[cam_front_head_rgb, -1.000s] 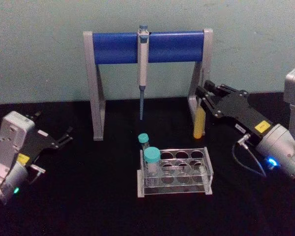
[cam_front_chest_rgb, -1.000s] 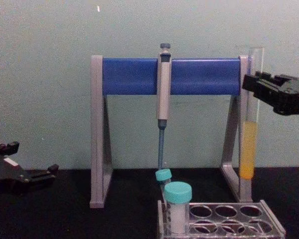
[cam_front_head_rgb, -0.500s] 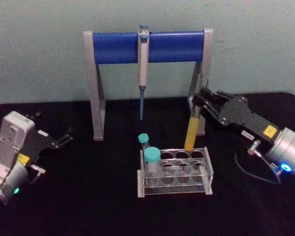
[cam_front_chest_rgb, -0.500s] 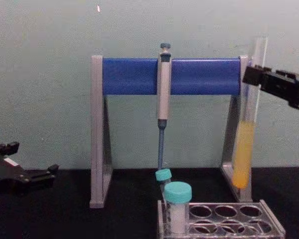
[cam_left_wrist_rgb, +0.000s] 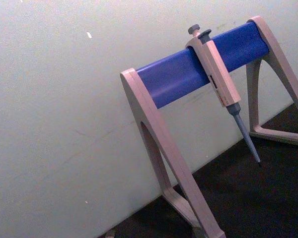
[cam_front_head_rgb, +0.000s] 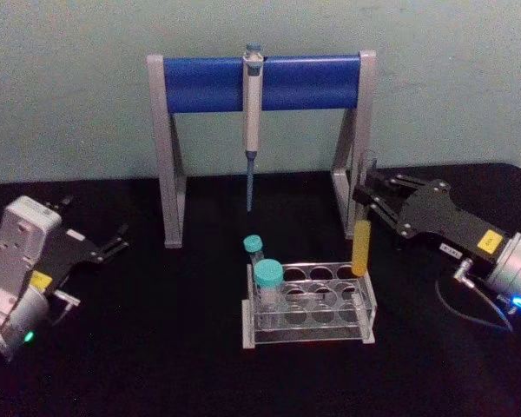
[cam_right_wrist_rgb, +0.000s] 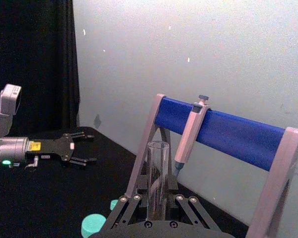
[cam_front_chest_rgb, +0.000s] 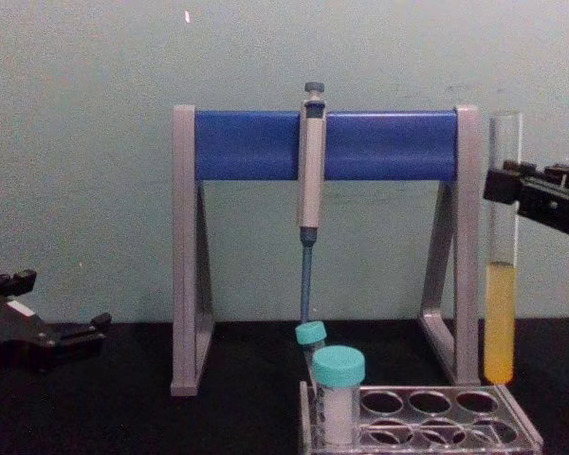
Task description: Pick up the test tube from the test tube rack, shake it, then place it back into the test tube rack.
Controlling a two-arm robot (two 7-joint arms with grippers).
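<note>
Head view: the right end effector [cam_front_head_rgb: 366, 205] reaches in from the right side of the bench [cam_front_head_rgb: 156, 347], its black fingers clamped on the upper part of the test tube [cam_front_head_rgb: 360, 248]. The tube hangs upright below that grip, open mouth a little above the fingers and yellow-orange liquid filling its lower part. Nearer the camera and to the left of the right end effector sits the test tube rack [cam_front_head_rgb: 326, 314], and the tube's rounded bottom is still in the air just beyond the rack's far right corner.

From the chest view, the right end effector [cam_front_chest_rgb: 504, 185] comes in at the right edge and the test tube [cam_front_chest_rgb: 500, 303] is vertical. Its bottom stands level with the back edge of the rack [cam_front_chest_rgb: 436, 427]. Two teal-capped tubes [cam_front_chest_rgb: 339, 379] stand in the rack's left end, on the far side of it from this end effector.

Behind the tube stands the grey-and-blue pipette stand [cam_front_head_rgb: 208, 84] with a pipette [cam_front_head_rgb: 253, 113] hanging from the middle of its bar. The stand's right leg is just behind the gripped tube.

In the right wrist view the clear tube [cam_right_wrist_rgb: 157, 173] rises between the fingers [cam_right_wrist_rgb: 134, 197].

The left end effector [cam_front_head_rgb: 117, 240] lies low over the bench, well away to the left of the rack. Its fingers are apart with nothing between them.
</note>
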